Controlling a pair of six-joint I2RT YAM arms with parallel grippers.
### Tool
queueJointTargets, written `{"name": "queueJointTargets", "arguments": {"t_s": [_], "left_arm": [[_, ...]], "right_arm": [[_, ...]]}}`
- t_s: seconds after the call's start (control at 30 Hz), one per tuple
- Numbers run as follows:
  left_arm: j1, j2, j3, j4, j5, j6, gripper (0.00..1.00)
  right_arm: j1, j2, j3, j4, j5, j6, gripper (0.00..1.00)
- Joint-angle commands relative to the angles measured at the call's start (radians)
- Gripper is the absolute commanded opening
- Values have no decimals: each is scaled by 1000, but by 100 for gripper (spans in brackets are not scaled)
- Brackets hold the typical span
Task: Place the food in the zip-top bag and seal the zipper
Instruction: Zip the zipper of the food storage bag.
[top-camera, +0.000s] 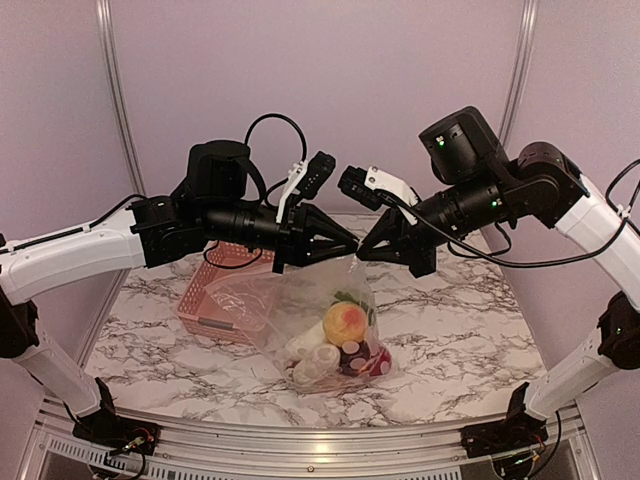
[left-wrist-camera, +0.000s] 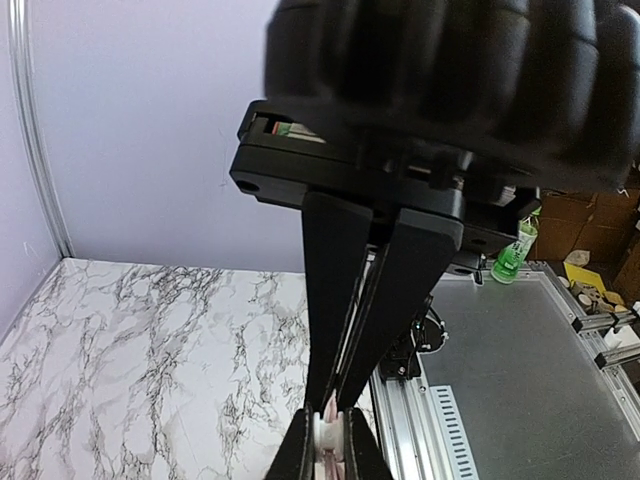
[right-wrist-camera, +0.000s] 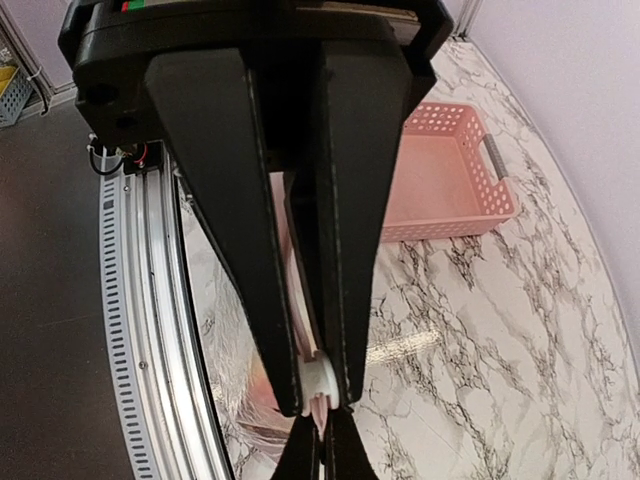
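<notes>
The zip-top bag (top-camera: 270, 300) hangs from both grippers, its bottom resting on the marble table. The food (top-camera: 345, 322) lies inside it: a yellow-orange round piece, white pieces and dark purple-red pieces. My left gripper (top-camera: 352, 243) is shut on a small white slider (left-wrist-camera: 330, 440) on the zipper; the slider also shows in the right wrist view (right-wrist-camera: 320, 380). My right gripper (top-camera: 367, 246) meets it tip to tip and is shut on the pinkish zipper strip (right-wrist-camera: 319, 410) at the bag's top. In the left wrist view my left gripper (left-wrist-camera: 331, 450) sits at the bottom edge, and in the right wrist view my right gripper (right-wrist-camera: 325, 455) does too.
The pink lattice basket (top-camera: 215, 290) stands on the table behind and left of the bag, and looks empty in the right wrist view (right-wrist-camera: 445, 170). An aluminium rail (top-camera: 320, 440) runs along the table's near edge. Purple walls close in the back and sides.
</notes>
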Motion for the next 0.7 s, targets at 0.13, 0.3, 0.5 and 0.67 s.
{"name": "queueJointTargets", "arguments": {"t_s": [0.13,0.3,0.5,0.67], "left_arm": [[11,-19,-9,-100,-66,10,2],[44,-60,-40,-144,-77,7,1],[84,-134,-122,-179,-88,13,0],[121,-227,-206,-195,-104,9,0]], "right_arm": [[-35,-88,-66,119,79,37,0],[-176,-163,-158,180,62,48,0],[-297,-194,-216,212,40,30,0],[-425,-212,-270,239,43,12,0]]}}
